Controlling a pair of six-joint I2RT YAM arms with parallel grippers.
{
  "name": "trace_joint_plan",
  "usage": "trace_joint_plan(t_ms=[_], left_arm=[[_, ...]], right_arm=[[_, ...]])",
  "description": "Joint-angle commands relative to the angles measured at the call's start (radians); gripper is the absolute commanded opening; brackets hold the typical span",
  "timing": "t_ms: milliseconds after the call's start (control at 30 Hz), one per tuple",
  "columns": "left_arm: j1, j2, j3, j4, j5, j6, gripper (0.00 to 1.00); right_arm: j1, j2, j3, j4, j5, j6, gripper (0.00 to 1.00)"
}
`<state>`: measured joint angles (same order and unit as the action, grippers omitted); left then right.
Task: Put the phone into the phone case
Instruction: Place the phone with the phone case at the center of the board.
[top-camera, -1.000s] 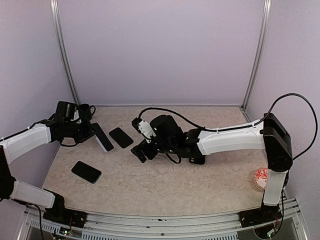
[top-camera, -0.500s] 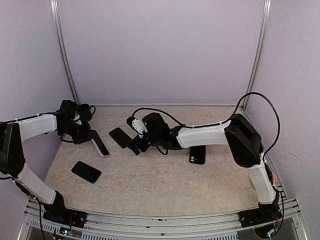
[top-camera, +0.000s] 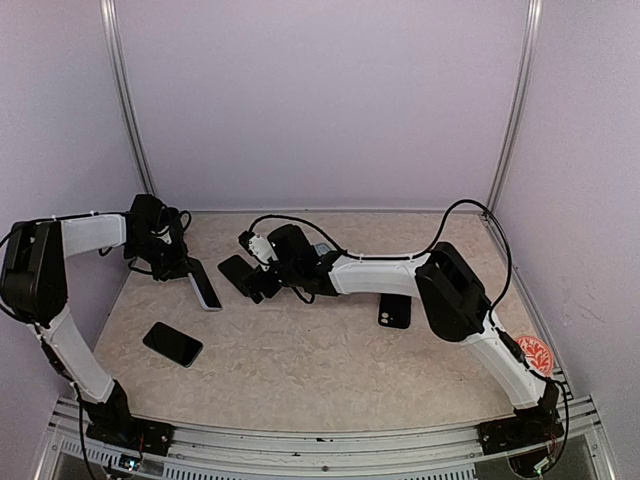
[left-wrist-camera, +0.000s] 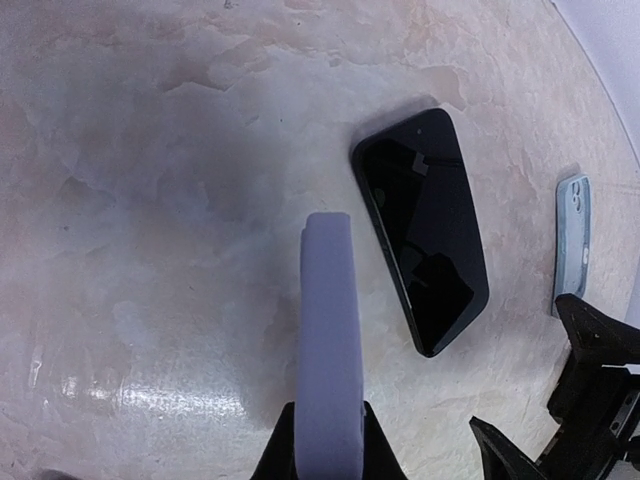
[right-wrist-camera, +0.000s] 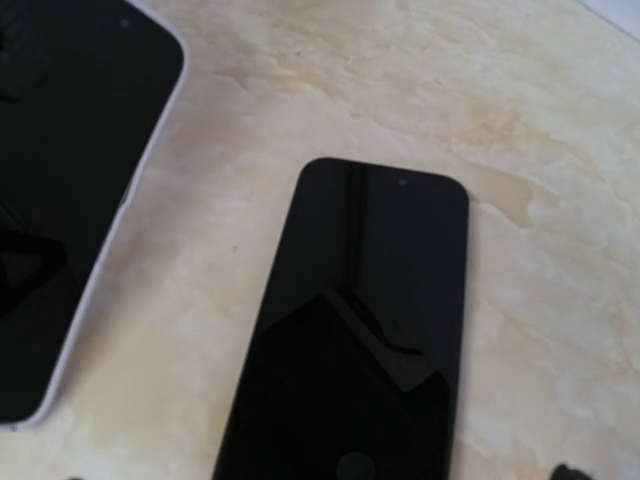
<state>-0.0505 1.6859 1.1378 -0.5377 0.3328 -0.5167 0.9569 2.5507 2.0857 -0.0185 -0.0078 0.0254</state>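
Phone (right-wrist-camera: 350, 330) lies flat beneath the right gripper (top-camera: 256, 285), its jaws spread for the grasp. The left gripper (left-wrist-camera: 326, 455) clamps the lavender phone case (left-wrist-camera: 328, 330). Next, the right must descend squarely.

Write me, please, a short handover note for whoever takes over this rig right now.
Left gripper: shut on the case, which it holds tilted beside the phone. I cannot tell whether the case's lower end touches the table.
Right gripper: open, over the phone, not gripping it.
Phone: flat on the table, screen up, just right of the case.
A second phone lies nearer the bases, untouched.
Done: the case is in the left gripper.
Left: grasp the phone with the right gripper, line it up with the case and press it in.
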Motion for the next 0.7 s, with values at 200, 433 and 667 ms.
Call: trace_joint_plan(t_ms=[200,433,667], left_arm=[[0.021,0.066,0.035,-0.016,-0.019,0.061,0.10],[0.028,0.112,0.065,-0.024,-0.026,0.075,0.14],[0.035,0.140,0.081,-0.022,-0.030,0.082,0.19]], right_arm=[[-0.001,0.102,0.039,-0.008,-0.006,0.062,0.99],[-0.006,0.125,0.038,0.002,-0.006,0.074,0.99],[-0.025,0.149,0.041,0.014,-0.031,0.102,0.99]])
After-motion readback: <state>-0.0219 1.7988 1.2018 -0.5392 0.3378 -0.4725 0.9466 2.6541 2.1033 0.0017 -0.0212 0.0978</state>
